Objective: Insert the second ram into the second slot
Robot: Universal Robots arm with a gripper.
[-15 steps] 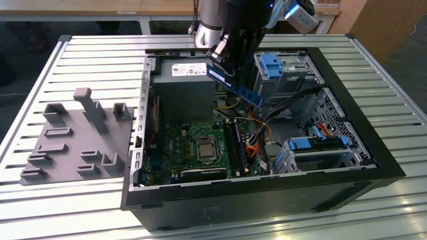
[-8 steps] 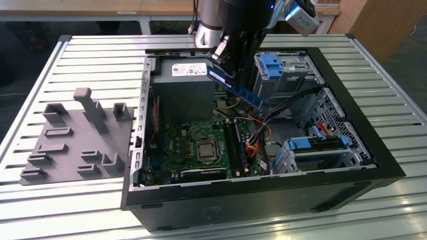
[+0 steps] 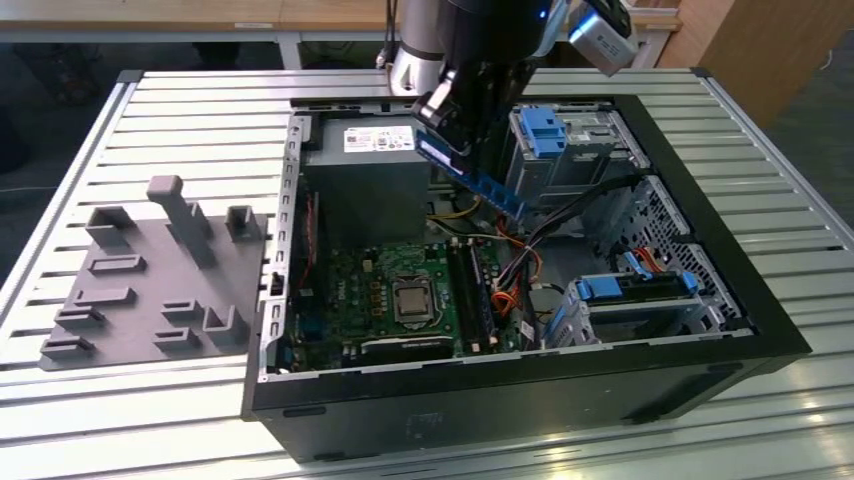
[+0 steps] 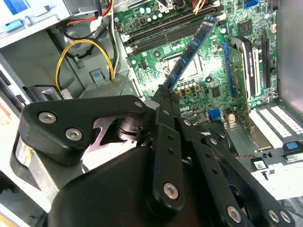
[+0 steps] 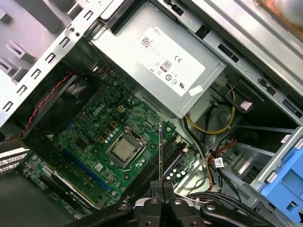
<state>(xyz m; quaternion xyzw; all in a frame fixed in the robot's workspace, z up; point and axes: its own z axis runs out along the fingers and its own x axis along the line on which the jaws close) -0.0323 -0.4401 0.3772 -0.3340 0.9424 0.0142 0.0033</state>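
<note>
Above the green motherboard [image 3: 350,290] of the open black tower case [image 3: 534,415], the gripper [image 3: 438,118] is clenched near the middle of the second ram [image 3: 470,175]. The module hangs clear of the board, tilted, with one end pointing towards 5 o'clock in the exterior view. The memory slots [image 3: 471,292] lie at 3 o'clock of the CPU socket [image 3: 407,297] and well below the module. It is a thin, flat, rigid blue circuit strip, seen face-on in the second wrist view [image 4: 191,52] and as a bare edge in the first wrist view [image 5: 160,151]. The slots are long, narrow, dark plastic channels [image 4: 170,28]. Probable faults: because the strip is tilted, it may meet the slot corner-first and jam or pivot between the smooth black fingers [image 4: 165,101]. The loose orange and black cables [image 3: 514,285] at 3 o'clock of the slots could snag one end. The grey sheet-metal power supply [image 3: 367,170] at 12 o'clock leaves little room for the arm.
</note>
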